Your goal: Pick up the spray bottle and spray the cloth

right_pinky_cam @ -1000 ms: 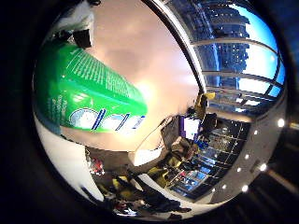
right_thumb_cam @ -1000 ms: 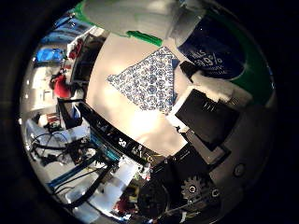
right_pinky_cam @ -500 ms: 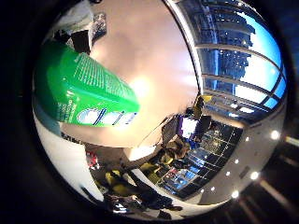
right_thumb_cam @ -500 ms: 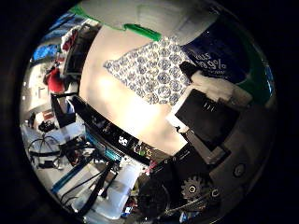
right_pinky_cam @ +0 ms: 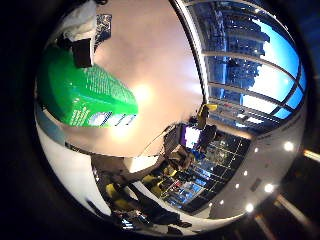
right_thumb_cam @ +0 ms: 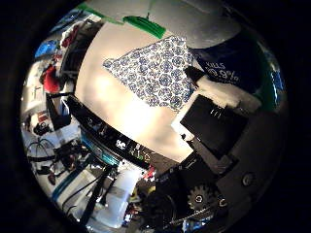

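- Spray bottle (right_pinky_cam: 85, 97) sits close against the palm of the hand (right_thumb_cam: 218, 131); fingers are curled round it, a black-and-white finger pressed to the dark blue label.
- Change over the last second: in the thumb-side view the cloth (right_thumb_cam: 155, 73) takes up more of the picture and lies more squarely ahead. The whole picture shifts with it, so I judge that the hand has carried the bottle toward the cloth; the cloth itself has not moved.
- Meaning for the task: pick-up looks done and aiming is under way. No mist or wet patch is visible, so spraying is probably not started.
- Bottle: bright green, smooth glossy plastic, flat-sided body with printed label, whitish upper part.
- Cloth: thin, limp fabric, white with a blue repeating medallion print, lying flat on the table (right_thumb_cam: 112, 109).
- Table: pale, smooth, slightly reflective.
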You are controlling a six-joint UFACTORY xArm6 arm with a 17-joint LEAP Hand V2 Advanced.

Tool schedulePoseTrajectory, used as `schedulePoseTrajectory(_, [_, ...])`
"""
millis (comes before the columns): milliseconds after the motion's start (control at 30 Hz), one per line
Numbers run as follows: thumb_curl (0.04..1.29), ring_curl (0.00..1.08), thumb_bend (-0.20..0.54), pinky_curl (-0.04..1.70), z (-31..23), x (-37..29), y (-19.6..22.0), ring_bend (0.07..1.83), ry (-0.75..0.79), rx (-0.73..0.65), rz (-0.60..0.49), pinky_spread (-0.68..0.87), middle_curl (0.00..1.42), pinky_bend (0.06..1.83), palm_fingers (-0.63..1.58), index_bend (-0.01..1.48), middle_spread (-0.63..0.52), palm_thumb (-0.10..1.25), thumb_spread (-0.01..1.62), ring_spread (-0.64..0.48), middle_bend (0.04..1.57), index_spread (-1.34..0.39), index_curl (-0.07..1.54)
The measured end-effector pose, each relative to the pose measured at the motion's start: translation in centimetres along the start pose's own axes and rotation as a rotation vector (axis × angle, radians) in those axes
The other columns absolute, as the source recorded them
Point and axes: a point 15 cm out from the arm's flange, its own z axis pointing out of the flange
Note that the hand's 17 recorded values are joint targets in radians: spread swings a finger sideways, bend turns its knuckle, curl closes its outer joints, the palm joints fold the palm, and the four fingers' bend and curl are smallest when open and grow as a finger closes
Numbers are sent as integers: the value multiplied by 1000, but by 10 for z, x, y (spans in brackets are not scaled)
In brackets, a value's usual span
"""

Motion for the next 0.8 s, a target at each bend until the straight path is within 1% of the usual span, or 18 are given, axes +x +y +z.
schedulePoseTrajectory(133, [767,523,-31,857,-3,0,1,1389,-7,1,2,-248,636,1180,1170,558,-138,969,489,-185,1167,-440,928])
schedulePoseTrajectory(267, [768,524,-31,864,-21,7,4,1388,-9,27,26,-250,637,1176,1170,557,-138,969,488,-185,1167,-441,929])
schedulePoseTrajectory(367, [768,525,-32,866,-40,4,1,1388,-50,79,62,-250,637,1169,1170,556,-139,966,484,-186,1167,-442,930])
schedulePoseTrajectory(433, [766,525,-32,866,-56,2,-8,1390,-93,131,91,-255,636,1165,1174,554,-143,959,485,-184,1164,-442,930])
schedulePoseTrajectory(567, [766,524,-31,867,-83,-20,-30,1391,-261,238,149,-261,636,1162,1175,552,-147,958,486,-183,1163,-442,930])
schedulePoseTrajectory(800, [766,522,-31,865,-130,-66,-79,1388,-626,454,233,-263,636,1164,1179,547,-150,957,486,-182,1158,-451,927])
